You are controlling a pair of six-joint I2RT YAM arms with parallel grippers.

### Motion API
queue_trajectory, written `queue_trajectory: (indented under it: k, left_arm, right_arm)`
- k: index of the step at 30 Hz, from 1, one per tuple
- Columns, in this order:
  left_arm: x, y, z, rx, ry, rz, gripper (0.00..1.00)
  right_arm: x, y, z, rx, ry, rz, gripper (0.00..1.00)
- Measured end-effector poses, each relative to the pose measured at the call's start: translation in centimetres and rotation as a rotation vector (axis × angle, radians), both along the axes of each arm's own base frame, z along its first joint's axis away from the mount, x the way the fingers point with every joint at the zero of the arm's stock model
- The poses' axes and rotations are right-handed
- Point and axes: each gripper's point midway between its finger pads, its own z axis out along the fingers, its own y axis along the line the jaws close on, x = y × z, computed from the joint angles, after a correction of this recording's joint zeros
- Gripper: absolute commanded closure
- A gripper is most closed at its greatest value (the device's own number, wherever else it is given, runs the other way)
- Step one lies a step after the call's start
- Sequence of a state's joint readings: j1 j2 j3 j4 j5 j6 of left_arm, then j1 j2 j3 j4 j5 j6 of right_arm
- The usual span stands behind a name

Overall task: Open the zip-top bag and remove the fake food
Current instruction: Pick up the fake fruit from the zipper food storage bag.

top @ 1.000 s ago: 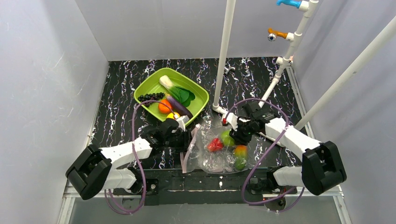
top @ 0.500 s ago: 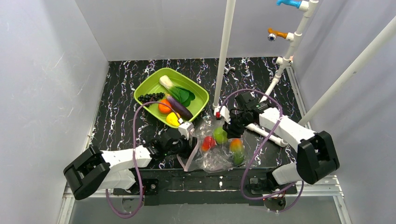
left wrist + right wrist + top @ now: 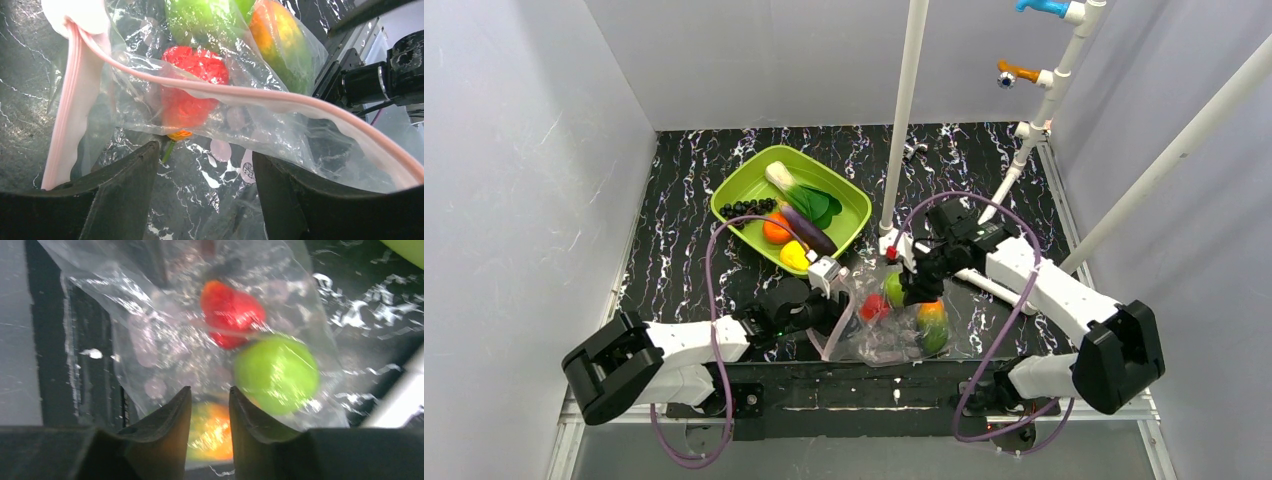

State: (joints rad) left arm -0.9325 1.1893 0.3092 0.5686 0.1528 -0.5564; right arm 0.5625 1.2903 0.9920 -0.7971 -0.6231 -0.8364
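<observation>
As the zip-top bag (image 3: 876,345) lies at lower centre of the overhead view, between the two arms, its pink zip strip (image 3: 240,92) faces the left side of that frame and runs roughly top to bottom. The mouth therefore points at the left gripper (image 3: 205,154), which is the nearer tool. In the left wrist view the jaws stand well apart, with neither strip nor fruit between them. The strip shows as two separate strands, one dropping at the left of the frame and one sweeping to the lower right, which I judge to be a parted mouth. The red fruit (image 3: 192,85) sits just behind the strip, closest to the opening. The green apple (image 3: 276,372) and the orange-and-green fruit (image 3: 932,322) lie deeper, toward the right of the overhead view. The right gripper (image 3: 210,390) is at the bag's upper edge in the overhead frame, away from the mouth. Its jaws are nearly together, with film and orange colour showing in the slit; whether film is pinched cannot be told. Other fake food (image 3: 776,228) rests in the green tray (image 3: 746,185), upper left of the bag. Judgement: the coming move turns on reaching rightward through the mouth for the red fruit. Not made out: the long strand is cut off at the frame edge, glare masks the film beneath the left jaws, and the right wrist view is blurred.
</observation>
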Motion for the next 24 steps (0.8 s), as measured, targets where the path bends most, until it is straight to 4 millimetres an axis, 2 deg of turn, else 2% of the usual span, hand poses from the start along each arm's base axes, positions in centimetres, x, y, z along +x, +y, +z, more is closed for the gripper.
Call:
queue_trajectory:
  k: [4,8,10,13,15,18,20,24]
  left_arm:
    - [0.0,-0.3,-0.9,0.02,-0.008,-0.008,0.35]
    - [0.1,-0.5,-2.0,0.048,-0.015,-0.014,0.35]
    - [0.2,-0.7,-2.4,0.059,-0.031,-0.023,0.35]
    - [0.6,-1.9,-2.3,0.056,-0.095,-0.057,0.35]
    - [1.0,-2.4,-2.8,0.07,-0.139,-0.074,0.37]
    - [2.0,-3.0,-3.6,0.105,-0.182,-0.078,0.38]
    - [2.7,-3.5,-3.2,0.119,-0.225,-0.058,0.35]
    - [3.8,-3.1,-3.2,0.158,-0.246,0.009,0.33]
  right_arm:
    - [-1.1,1.9,-1.3,-0.01,0.092,0.018,0.79]
    - [-0.1,3.1,-3.8,-0.059,0.199,-0.078,0.86]
    - [0.7,3.5,-5.0,-0.087,0.237,-0.155,0.87]
    - [1.9,4.2,-5.1,-0.079,0.228,-0.224,0.87]
    - [2.5,4.5,-5.9,-0.087,0.242,-0.259,0.87]
    - [2.4,4.5,-7.5,-0.122,0.29,-0.281,0.86]
    - [2.1,4.7,-7.7,-0.133,0.316,-0.278,0.86]
    - [2.1,5.3,-7.9,-0.138,0.352,-0.271,0.86]
